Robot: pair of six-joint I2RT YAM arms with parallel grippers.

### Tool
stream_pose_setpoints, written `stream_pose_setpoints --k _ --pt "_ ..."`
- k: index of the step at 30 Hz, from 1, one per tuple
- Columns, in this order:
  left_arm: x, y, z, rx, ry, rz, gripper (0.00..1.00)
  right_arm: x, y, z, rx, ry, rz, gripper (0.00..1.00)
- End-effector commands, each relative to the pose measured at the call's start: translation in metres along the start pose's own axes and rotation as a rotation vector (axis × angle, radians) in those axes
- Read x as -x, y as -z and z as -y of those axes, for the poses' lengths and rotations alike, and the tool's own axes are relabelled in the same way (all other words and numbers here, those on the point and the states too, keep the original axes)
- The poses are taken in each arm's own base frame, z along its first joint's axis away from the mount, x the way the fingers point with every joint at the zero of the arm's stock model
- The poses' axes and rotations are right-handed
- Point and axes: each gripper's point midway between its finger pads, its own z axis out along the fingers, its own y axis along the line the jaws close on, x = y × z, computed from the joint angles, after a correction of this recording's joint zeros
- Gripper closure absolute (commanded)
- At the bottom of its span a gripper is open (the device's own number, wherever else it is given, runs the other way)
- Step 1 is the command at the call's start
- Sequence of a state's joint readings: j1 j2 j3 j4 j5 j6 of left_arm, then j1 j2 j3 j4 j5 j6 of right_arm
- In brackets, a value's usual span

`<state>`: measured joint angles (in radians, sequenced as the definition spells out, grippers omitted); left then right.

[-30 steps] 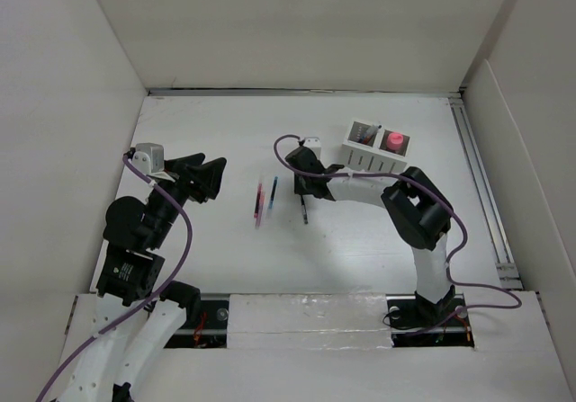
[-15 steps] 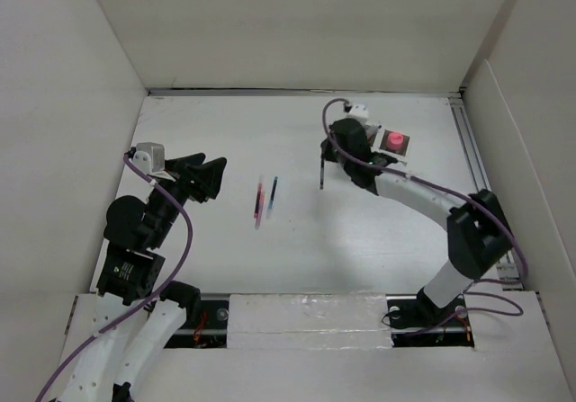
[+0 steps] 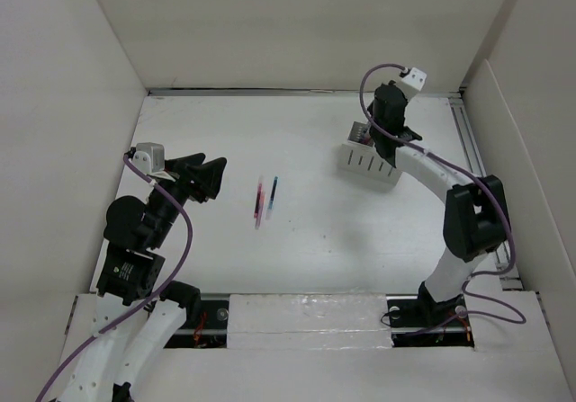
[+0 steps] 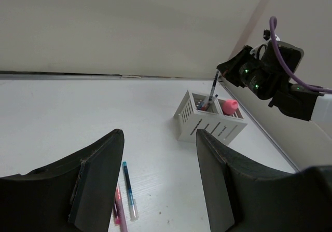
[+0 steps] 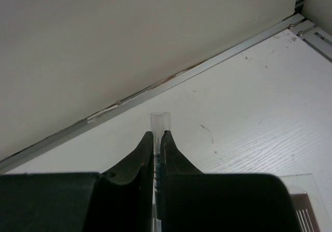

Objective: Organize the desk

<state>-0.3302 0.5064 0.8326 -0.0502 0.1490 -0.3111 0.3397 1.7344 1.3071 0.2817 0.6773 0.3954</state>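
The desk [image 3: 360,240] is a white tabletop. A white two-compartment organizer [image 3: 367,162] stands at its far right. My right gripper [image 3: 382,132] hovers over it, shut on a dark pen with a clear cap [image 5: 160,120]. In the left wrist view the pen [image 4: 213,89] stands upright with its lower end in the organizer's left compartment [image 4: 199,103]. A pink object [image 4: 230,105] sits in the right compartment. A pink pen [image 3: 259,203] and a blue pen [image 3: 272,193] lie side by side mid-desk. My left gripper [image 3: 205,175] is open and empty, left of them.
A metal rail [image 3: 479,182] runs along the desk's right edge, and another [image 5: 171,79] lies along the back wall. White walls close in the left, back and right sides. Both arm bases sit at the near edge.
My right arm swung from mid-desk up and right to above the organizer, carrying the dark pen, which now stands upright in the left compartment. The left arm has not moved.
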Motion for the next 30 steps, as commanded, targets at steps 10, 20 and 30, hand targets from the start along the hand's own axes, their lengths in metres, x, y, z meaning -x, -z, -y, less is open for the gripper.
stream_pose_setpoints --k 10,20,30 --pt "0.012 -0.001 0.007 -0.031 -0.015 0.039 0.47 -0.005 0.022 -0.002 -0.102 0.099 0.170 0.92" --pt "0.010 -0.002 0.006 -0.026 -0.014 0.031 0.47 -0.007 0.067 -0.031 -0.010 0.086 0.134 0.48" --pt "0.008 -0.004 0.005 -0.022 -0.014 0.028 0.47 -0.159 0.179 -0.154 0.576 0.123 -0.404 1.00"
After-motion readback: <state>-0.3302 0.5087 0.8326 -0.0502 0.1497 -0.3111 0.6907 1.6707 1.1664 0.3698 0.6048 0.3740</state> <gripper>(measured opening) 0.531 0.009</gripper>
